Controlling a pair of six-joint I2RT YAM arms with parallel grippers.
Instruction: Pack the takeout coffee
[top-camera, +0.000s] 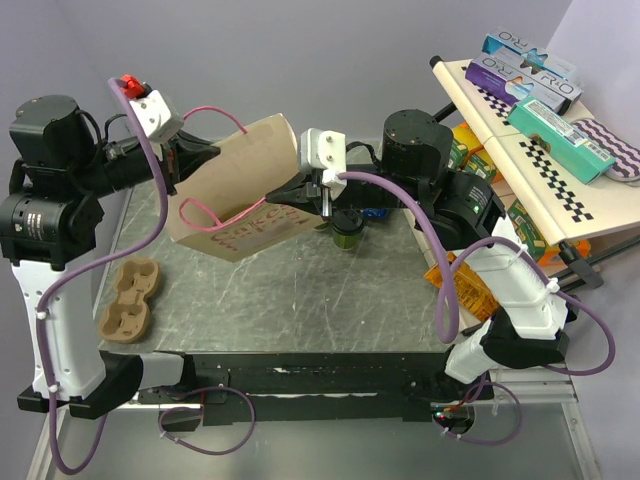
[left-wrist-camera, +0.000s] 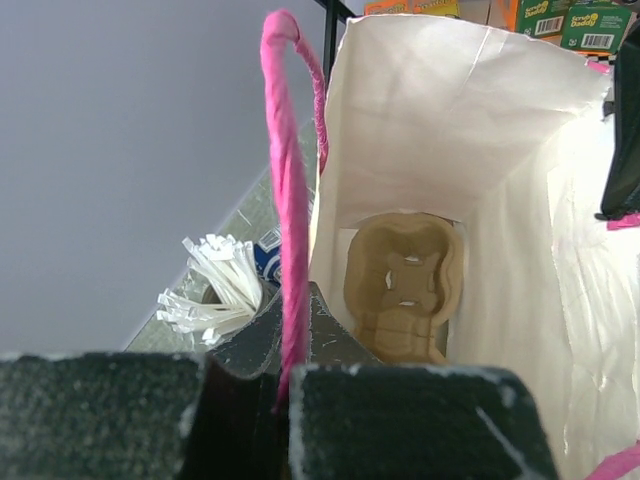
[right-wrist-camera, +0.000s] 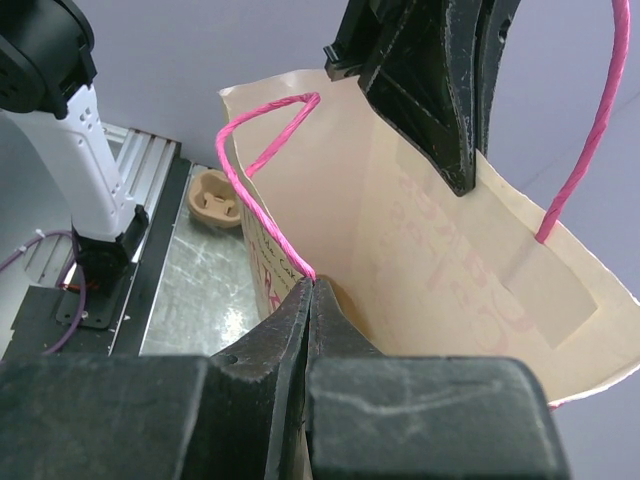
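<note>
Now, fig.: paper bag (top-camera: 240, 185) sits tilted, held between both arms. L gripper (left-wrist-camera: 295, 335): jaws clamped on a pink handle (left-wrist-camera: 288, 200). R gripper (right-wrist-camera: 312, 288): jaws pressed together on the bag's other pink handle. Takeout coffee (top-camera: 347, 234), upright w/ dark lid on, stands on the table (top-camera: 300, 310) just beside the bag's R edge, outside it. I see one pulp cup carrier (left-wrist-camera: 405, 290) inside the bag, and a 2nd carrier (top-camera: 130, 300) off the bag's near-L corner.

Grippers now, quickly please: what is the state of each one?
Left gripper: closed, holding the pink handle of the paper bag.
Right gripper: closed, pinching the paper bag by its other pink handle.
</note>
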